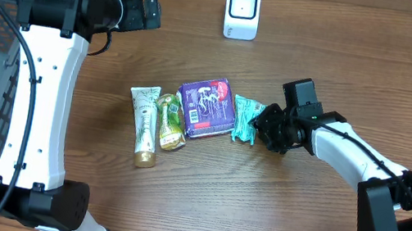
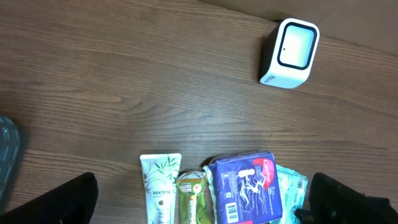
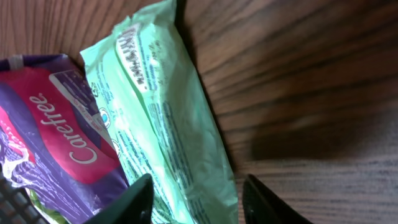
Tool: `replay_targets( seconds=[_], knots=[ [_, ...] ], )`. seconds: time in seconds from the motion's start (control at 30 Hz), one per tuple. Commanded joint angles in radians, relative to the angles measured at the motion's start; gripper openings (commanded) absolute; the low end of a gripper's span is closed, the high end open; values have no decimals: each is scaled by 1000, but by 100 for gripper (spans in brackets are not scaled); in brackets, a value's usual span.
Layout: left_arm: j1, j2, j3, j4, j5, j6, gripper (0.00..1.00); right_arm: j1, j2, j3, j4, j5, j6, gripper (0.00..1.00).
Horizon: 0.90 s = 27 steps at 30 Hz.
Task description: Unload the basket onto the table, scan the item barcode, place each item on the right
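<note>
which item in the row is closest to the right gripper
The mint-green packet, at the row's right end beside the purple pack; the right gripper straddles it.

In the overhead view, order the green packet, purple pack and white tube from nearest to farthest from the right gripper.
1. Green packet, between the fingers of the right gripper.
2. Purple pack, just left of the packet.
3. White tube, left end of the row.
</note>
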Motion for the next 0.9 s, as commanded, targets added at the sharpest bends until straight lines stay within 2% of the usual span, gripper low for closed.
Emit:
replay_targets(
  seconds=[0.0, 0.13, 0.33, 0.43, 0.57, 0.67, 0.77, 0.87],
  knots=[
    [-5, -1, 8, 1, 14, 23, 100, 1, 12, -17, 4, 18, 21, 36],
    [-5, -1, 8, 1, 14, 22, 100, -3, 12, -16, 0, -21, -22, 18],
    [-7, -1, 8, 1, 14, 23, 100, -71, 12, 11, -57, -102, -282, 4],
    [-6, -1, 8, 1, 14, 23, 100, -97, 12, 17, -67, -138, -400, 4],
    [-7, -1, 8, 1, 14, 22, 100, -116, 12, 19, -85, -156, -637, 4],
    [-7, -1, 8, 1, 14, 23, 100, -145, 12, 26, -142, 27, -752, 4],
    [-7, -1, 8, 1, 14, 22, 100, -191, 12, 46, -158, 180, -774, 4],
    [-6, -1, 8, 1, 14, 22, 100, -250, 12, 99, -163, 167, -768, 6]
  ],
)
